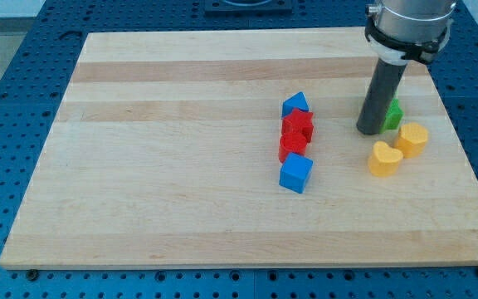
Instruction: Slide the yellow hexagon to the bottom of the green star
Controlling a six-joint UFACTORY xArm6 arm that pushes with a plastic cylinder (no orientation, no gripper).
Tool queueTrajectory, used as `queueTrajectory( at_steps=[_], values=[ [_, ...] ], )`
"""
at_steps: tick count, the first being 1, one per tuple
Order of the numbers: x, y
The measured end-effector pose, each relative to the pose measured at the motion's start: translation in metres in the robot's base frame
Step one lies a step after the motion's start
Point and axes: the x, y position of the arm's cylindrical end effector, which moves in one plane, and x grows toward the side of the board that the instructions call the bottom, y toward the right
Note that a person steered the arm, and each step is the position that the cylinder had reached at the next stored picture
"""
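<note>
The yellow hexagon (pixel 413 139) lies at the view's right, just below and right of the green block (pixel 394 114), which is half hidden behind my rod, so its star shape cannot be made out. My tip (pixel 369 131) rests on the board at the green block's left edge, left of the yellow hexagon. A yellow heart (pixel 384 159) lies just below my tip, touching or nearly touching the hexagon's lower left.
A column of blocks stands at the view's middle: a blue triangular block (pixel 296 104) on top, a red star (pixel 298 124), another red block (pixel 293 146), and a blue cube (pixel 295 173) at the bottom. The board's right edge (pixel 463 141) is near the yellow hexagon.
</note>
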Motion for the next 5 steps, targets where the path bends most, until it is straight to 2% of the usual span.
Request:
queueTrajectory(
  at_steps=[1,3,5],
  values=[
    [-0.011,-0.037],
    [-0.012,-0.045],
    [0.038,-0.045]
  ],
)
